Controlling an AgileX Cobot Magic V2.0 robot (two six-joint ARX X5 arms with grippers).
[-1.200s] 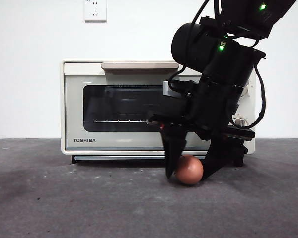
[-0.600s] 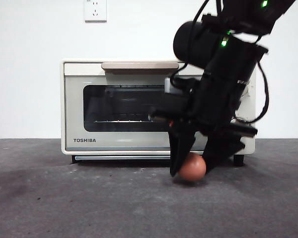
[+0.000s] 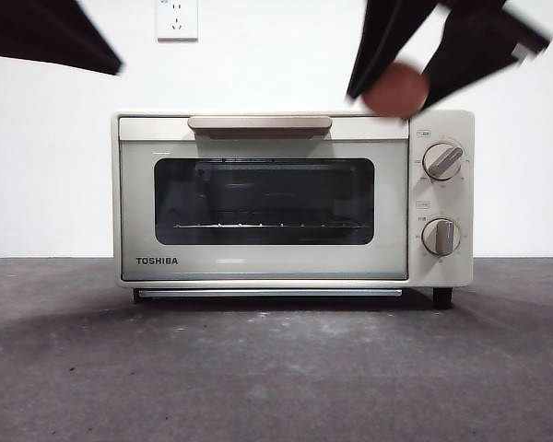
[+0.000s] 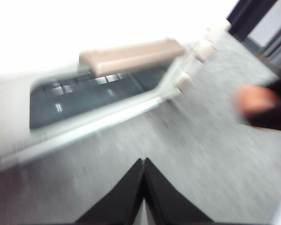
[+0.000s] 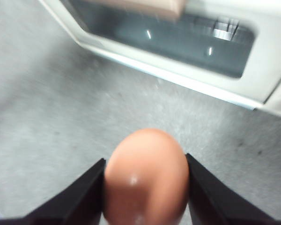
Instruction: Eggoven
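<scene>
The cream TOSHIBA toaster oven (image 3: 258, 203) stands on the grey table with its door closed; it also shows in the left wrist view (image 4: 107, 89) and the right wrist view (image 5: 187, 42). My right gripper (image 3: 401, 87) is shut on the reddish-brown egg (image 3: 396, 89) and holds it high, in front of the oven's top right corner. In the right wrist view the egg (image 5: 145, 176) sits between the two jaws. My left gripper (image 4: 144, 187) is shut and empty, above the table in front of the oven; it shows as a dark tip (image 3: 55, 37) at the top left.
The oven's beige handle (image 3: 260, 123) runs along the top of the door, with two knobs (image 3: 441, 160) on the right panel. A wall socket (image 3: 176, 18) is on the white wall behind. The grey table (image 3: 258, 368) lies in front of the oven.
My right gripper has lifted the egg from the table up to the level of the oven's top. The left arm's tip has come into view at the top left.
</scene>
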